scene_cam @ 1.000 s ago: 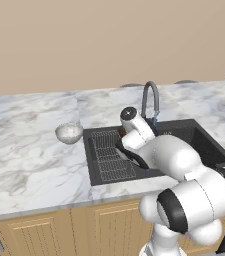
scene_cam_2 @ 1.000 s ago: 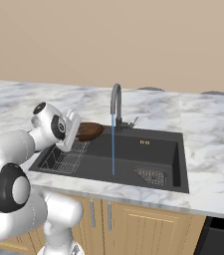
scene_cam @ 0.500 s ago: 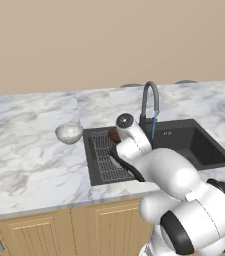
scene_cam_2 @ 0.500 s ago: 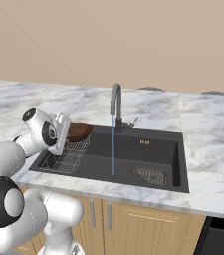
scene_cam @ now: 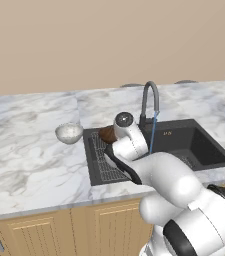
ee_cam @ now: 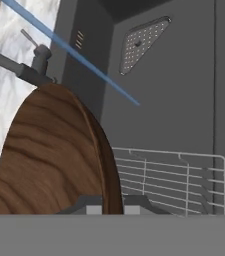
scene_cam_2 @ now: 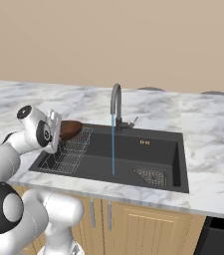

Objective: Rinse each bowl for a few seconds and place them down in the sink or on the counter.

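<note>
From the left base camera, the brown bowl [scene_cam: 106, 133] sat over the rack [scene_cam: 103, 160] at the left end of the sink [scene_cam: 204, 145], partly hidden behind the arm's wrist. The speckled bowl [scene_cam: 69, 133] waited on the tabletop [scene_cam: 29, 150], just left of the sink edge. Water [scene_cam: 152, 132] fell from the faucet [scene_cam: 150, 100], apart from the brown bowl on its left.

From the right base camera, the brown bowl [scene_cam_2: 69, 129] was held on edge at the hand, above the rack [scene_cam_2: 68, 154], and the stream [scene_cam_2: 113, 144] ran down well to its right, so it was not being rinsed there.

In the hand camera, the fingers [ee_cam: 111, 204] were closed on the rim of the brown bowl [ee_cam: 49, 155], which stood nearly upright. The stream [ee_cam: 74, 55] passed beyond it toward the drain [ee_cam: 144, 42].

To rinse well, the bowl probably needed carrying sideways under the stream, hollow turned toward the water, with the grip kept firm since a thin rim could slip.
</note>
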